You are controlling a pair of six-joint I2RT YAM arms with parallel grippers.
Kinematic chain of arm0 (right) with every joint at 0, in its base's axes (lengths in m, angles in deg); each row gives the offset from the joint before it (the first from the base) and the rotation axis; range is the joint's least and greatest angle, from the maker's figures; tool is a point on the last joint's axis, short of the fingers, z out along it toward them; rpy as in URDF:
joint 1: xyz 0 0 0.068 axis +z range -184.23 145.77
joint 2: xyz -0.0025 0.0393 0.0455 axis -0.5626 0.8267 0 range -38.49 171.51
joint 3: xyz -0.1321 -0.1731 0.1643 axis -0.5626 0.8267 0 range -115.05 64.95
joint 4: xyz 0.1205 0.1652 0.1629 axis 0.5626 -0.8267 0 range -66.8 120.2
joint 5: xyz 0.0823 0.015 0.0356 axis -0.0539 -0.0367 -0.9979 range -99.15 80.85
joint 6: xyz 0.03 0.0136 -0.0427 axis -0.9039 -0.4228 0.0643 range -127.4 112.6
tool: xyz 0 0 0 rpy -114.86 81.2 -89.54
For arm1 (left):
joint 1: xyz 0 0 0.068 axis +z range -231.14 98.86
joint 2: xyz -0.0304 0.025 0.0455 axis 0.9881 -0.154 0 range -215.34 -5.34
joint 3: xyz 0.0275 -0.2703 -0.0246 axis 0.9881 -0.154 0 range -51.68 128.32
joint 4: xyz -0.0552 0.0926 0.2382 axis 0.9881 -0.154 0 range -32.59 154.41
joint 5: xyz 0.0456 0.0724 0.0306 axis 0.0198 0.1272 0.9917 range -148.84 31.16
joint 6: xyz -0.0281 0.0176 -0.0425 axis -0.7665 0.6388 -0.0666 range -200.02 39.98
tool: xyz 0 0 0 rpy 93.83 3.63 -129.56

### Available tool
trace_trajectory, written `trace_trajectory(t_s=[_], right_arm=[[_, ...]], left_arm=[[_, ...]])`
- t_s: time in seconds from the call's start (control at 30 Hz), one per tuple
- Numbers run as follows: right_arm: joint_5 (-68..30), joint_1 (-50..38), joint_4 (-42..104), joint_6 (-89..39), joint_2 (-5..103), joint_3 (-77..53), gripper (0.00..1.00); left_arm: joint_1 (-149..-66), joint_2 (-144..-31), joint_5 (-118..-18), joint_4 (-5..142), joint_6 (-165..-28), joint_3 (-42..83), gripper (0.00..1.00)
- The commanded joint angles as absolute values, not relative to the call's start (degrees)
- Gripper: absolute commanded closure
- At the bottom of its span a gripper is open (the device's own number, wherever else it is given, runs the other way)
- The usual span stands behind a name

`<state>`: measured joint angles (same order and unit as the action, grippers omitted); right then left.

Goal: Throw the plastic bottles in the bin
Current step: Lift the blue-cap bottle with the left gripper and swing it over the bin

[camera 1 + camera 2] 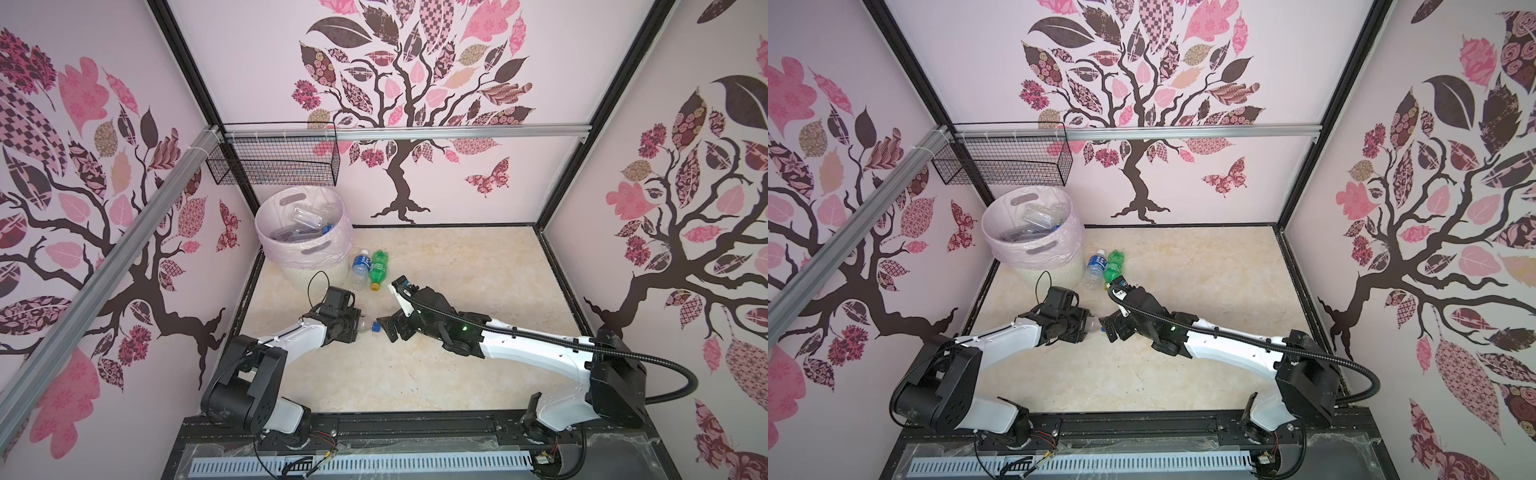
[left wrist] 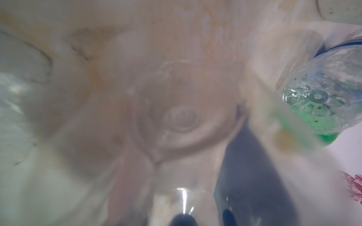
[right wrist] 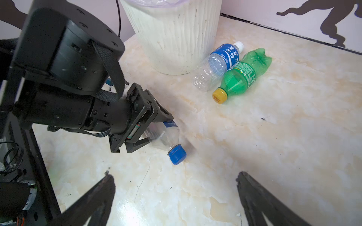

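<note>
A clear blue-capped bottle [image 3: 170, 137] lies tilted on the marble table, cap down. My left gripper [image 3: 156, 131] is shut on its body, and its base [image 2: 182, 119] fills the left wrist view. In both top views the left gripper [image 1: 359, 326] [image 1: 1090, 326] faces my right gripper [image 1: 386, 330] [image 1: 1111, 328]. The right gripper [image 3: 174, 175] is open and empty, well above the table. A blue-labelled clear bottle [image 1: 360, 266] [image 3: 217, 62] and a green bottle [image 1: 378, 269] [image 3: 242, 76] lie side by side next to the bin [image 1: 316, 270] [image 3: 176, 39]. Several bottles [image 1: 303, 224] lie inside it.
A black wire basket [image 1: 274, 162] hangs on the back wall above the bin. Patterned walls close in the table on three sides. A black rail [image 1: 374, 428] with both arm bases runs along the front edge.
</note>
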<state>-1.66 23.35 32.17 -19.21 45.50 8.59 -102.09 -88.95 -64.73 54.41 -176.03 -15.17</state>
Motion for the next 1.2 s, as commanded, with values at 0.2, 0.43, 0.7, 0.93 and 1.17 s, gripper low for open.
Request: trace_trajectory(t_s=[0.2,0.43,0.7,0.93,1.17], right_arm=[[-0.8,23.6,31.8,-19.7,43.4,8.9,0.0],[-0.2,23.6,31.7,-20.0,42.7,9.3,0.01],[1.6,23.5,31.2,-18.6,41.7,8.5,0.01],[2.8,23.5,30.4,-17.2,40.6,5.0,0.0],[4.4,23.3,29.3,-14.2,39.5,-0.2,0.01]], left_arm=[[-104.3,-88.2,-61.4,49.8,-171.5,-11.9,0.47],[-104.3,-85.7,-61.3,50.5,-164.9,-10.3,0.47],[-104.3,-79.8,-58.0,46.9,-155.6,-5.9,0.47],[-104.3,-74.5,-53.9,41.7,-146.0,2.3,0.46],[-104.1,-70.3,-48.4,38.2,-139.3,12.4,0.46]])
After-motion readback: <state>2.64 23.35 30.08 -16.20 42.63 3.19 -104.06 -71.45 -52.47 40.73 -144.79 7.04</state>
